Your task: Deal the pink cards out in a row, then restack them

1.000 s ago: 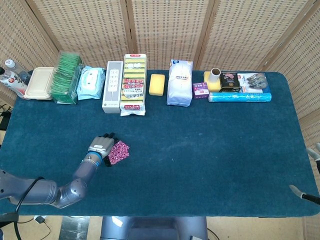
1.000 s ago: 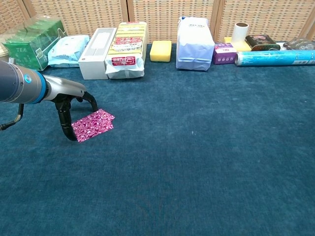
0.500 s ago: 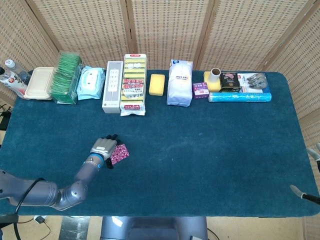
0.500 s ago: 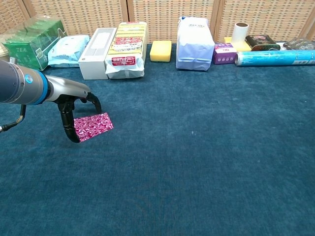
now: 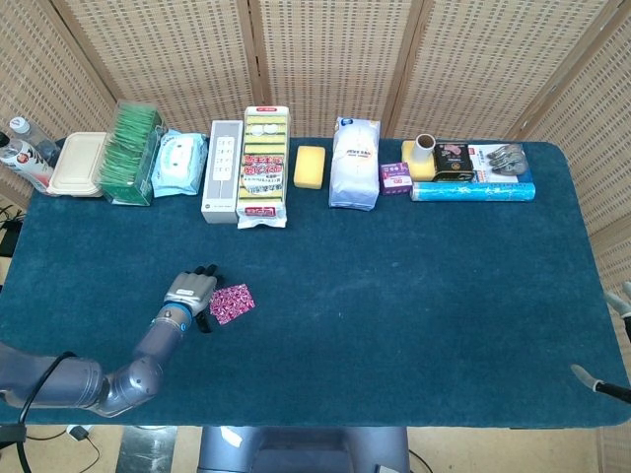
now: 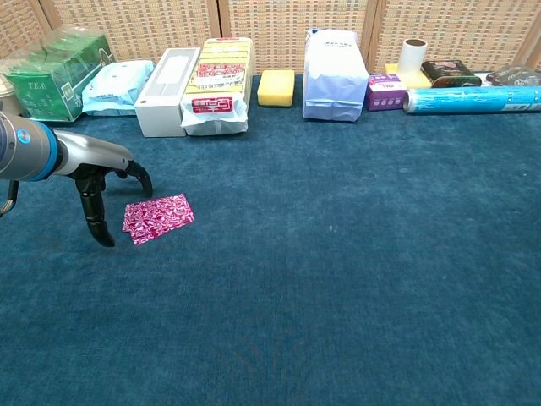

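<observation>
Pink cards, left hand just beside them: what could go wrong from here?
1. The pink cards lie flat on the soft blue table cloth; the left hand may struggle to get under an edge.
2. The stack looks slightly fanned, so a dragging fingertip could scatter it instead of dealing one card.

One small stack of pink cards [image 6: 158,217], two yellow sponges [image 6: 275,87], one white bag [image 6: 335,64], one purple box [image 6: 385,90], one blue roll [image 6: 472,99], one tea box [image 6: 55,74], one wipes pack [image 6: 117,87]
</observation>
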You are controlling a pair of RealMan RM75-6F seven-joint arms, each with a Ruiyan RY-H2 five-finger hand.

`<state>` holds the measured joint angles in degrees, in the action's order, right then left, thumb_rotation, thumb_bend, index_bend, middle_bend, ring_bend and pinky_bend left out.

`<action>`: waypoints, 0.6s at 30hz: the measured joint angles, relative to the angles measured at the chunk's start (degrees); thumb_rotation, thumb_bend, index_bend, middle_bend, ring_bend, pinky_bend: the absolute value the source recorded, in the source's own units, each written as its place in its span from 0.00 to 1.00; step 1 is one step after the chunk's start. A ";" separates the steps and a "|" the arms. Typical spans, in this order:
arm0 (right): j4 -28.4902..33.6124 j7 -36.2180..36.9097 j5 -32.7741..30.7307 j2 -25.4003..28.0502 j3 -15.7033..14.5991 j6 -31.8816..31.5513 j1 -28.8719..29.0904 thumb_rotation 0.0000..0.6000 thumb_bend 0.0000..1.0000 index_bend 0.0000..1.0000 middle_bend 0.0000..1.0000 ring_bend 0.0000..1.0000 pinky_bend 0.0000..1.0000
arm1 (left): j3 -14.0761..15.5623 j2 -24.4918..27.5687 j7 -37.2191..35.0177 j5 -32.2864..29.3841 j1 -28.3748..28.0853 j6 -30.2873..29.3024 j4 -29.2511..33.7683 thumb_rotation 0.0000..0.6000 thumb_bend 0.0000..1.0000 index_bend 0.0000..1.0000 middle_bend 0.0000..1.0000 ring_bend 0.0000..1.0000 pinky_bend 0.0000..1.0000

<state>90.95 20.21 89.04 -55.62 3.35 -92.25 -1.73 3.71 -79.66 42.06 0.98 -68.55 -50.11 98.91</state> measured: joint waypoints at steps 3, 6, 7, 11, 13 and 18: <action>0.04 -0.19 -0.01 -0.03 0.00 0.06 0.03 1.00 0.00 0.09 0.00 0.00 0.00 | 0.16 0.26 0.25 -0.50 -0.11 0.22 0.12 1.00 0.11 0.14 0.00 0.00 0.16; 0.14 -0.39 0.03 -0.06 -0.01 0.14 0.09 1.00 0.00 0.09 0.00 0.00 0.00 | 0.16 0.67 0.37 -0.64 -0.25 -0.21 0.63 1.00 0.11 0.14 0.00 0.00 0.16; 0.16 -0.43 0.02 -0.07 0.00 0.15 0.10 1.00 0.00 0.09 0.00 0.00 0.00 | 0.15 0.86 0.42 -0.79 -0.32 -0.28 0.88 1.00 0.11 0.14 0.00 0.00 0.16; 0.21 -0.38 0.02 -0.05 -0.01 0.16 0.10 1.00 0.00 0.09 0.00 0.00 0.00 | 0.21 1.08 0.62 -1.28 -0.46 -0.26 1.37 1.00 0.11 0.14 0.00 0.00 0.16; 0.20 -0.36 -0.02 -0.04 0.01 0.13 0.08 1.00 0.00 0.09 0.00 0.00 0.00 | 0.21 1.20 0.62 -1.56 -0.52 0.06 1.73 1.00 0.11 0.14 0.00 0.00 0.16; 0.19 -0.31 0.01 -0.03 0.00 0.05 0.03 1.00 0.00 0.09 0.00 0.00 0.00 | 0.50 1.30 1.18 -2.26 -0.93 -0.05 2.35 1.00 0.11 0.14 0.00 0.00 0.16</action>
<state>91.14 19.90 89.05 -55.65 3.35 -92.20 -1.69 4.21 -78.36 43.23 -1.29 -69.49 -50.16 101.26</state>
